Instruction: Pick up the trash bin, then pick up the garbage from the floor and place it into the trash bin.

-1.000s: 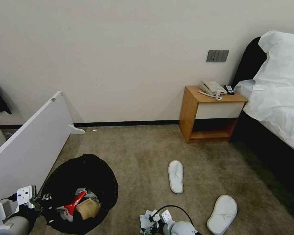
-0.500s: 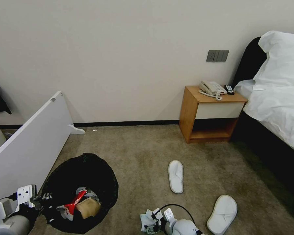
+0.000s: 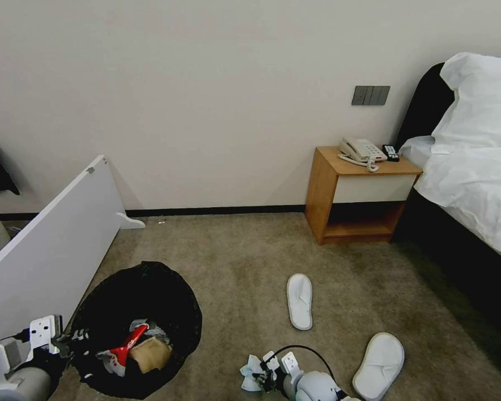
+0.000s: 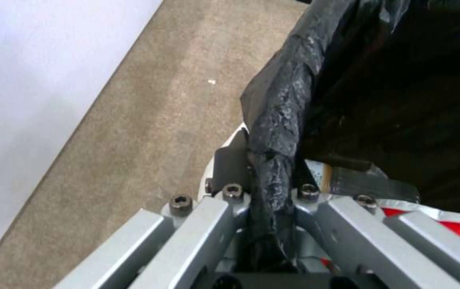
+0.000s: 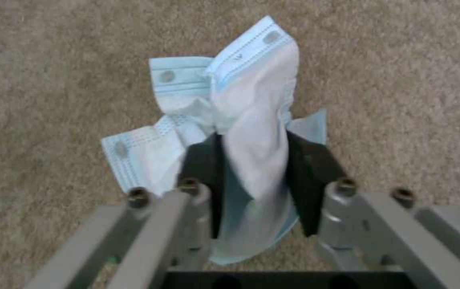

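Two slippers [image 3: 299, 301] lie on the carpet near our right gripper [image 5: 254, 176], whose jaws are closing around a crumpled face mask [image 5: 246, 120] low over the floor. Our left gripper [image 4: 270, 188] pinches the bin [image 3: 139, 328] rim.

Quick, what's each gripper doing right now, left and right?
Left gripper: jaws shut on the rim of the trash bin, black liner pinched between them.
Right gripper: jaws closing around a crumpled face mask.
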`<state>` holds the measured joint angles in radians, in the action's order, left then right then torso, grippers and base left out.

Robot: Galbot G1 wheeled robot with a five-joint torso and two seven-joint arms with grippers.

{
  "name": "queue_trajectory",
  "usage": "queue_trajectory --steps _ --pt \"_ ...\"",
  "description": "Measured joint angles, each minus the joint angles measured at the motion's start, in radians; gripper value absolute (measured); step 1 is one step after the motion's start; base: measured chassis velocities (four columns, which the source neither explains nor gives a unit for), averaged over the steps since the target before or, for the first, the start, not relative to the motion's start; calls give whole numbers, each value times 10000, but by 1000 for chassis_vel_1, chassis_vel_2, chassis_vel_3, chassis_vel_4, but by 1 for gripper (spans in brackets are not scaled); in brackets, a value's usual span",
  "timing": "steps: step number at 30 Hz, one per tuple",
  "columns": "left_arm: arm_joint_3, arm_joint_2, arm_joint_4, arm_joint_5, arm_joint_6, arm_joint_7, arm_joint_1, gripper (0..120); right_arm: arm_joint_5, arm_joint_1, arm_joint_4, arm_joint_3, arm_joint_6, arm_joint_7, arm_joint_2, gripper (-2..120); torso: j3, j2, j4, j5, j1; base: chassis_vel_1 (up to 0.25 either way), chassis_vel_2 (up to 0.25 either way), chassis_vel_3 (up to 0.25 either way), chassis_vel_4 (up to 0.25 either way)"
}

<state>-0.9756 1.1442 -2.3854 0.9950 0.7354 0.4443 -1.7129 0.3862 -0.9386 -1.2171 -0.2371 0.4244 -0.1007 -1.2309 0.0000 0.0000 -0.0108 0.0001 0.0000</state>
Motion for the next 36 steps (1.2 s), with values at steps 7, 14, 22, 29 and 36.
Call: queue_trajectory --steps 7,14,22,29,36 --pt "17 3 0 -2 0 2 -8 2 49 -137 -259 115 -37 2 139 0 0 0 -1 0 0 0 0 0 0" --pt "32 -87 -14 69 0 3 -55 2 361 -316 -926 368 -158 28 443 0 0 0 0 0 0 0 0 0 0" --pt "313 -408 126 286 0 8 164 2 1609 -766 -2628 1574 -890 454 1185 0 0 0 -3 0 0 0 0 0 0" --pt "650 -624 354 473 0 -48 231 2 1989 -1312 -4830 2720 -1718 294 2174 0 0 0 1 0 0 0 0 0 0" --pt "799 -1053 460 912 0 -68 277 2 3000 -1434 -6544 3055 -2577 503 3024 0 -1 0 -1 0 0 0 0 0 0"
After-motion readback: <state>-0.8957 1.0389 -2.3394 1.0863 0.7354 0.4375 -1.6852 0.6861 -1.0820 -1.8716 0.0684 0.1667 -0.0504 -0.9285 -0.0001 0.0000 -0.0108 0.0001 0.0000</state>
